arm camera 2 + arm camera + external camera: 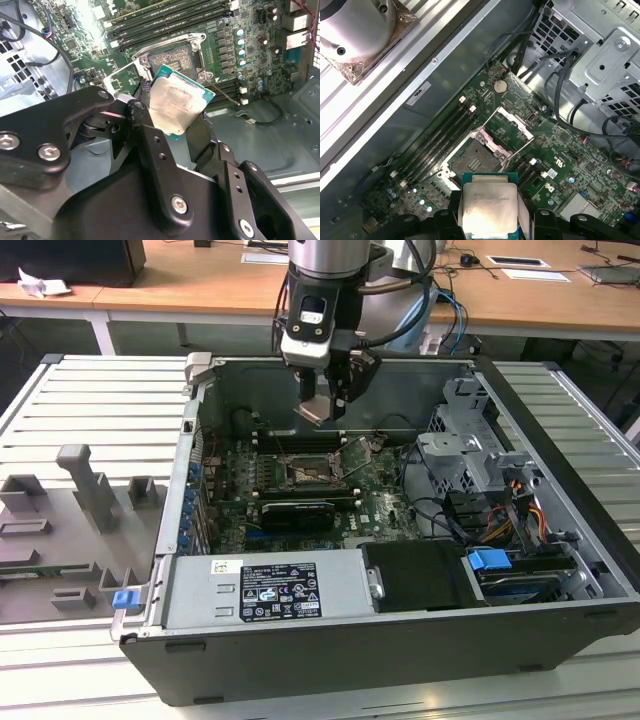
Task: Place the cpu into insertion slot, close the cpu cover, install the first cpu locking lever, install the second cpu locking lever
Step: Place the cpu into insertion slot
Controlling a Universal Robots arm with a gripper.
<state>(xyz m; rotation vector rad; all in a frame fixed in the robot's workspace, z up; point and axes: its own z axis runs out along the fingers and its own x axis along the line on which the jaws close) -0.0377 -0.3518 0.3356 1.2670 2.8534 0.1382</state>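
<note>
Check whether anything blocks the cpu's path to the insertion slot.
Nothing visible does. The pincer holds the cpu above the insertion slot, which lies bare, with the cpu cover swung open beside it.

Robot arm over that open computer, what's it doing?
The arm's gripper is holding the cpu, a small square chip, by its edges inside the open computer case. The chip hangs in the air above the green board and is not yet in the insertion slot, which sits empty. The cpu cover beside the slot is flipped open.
</note>
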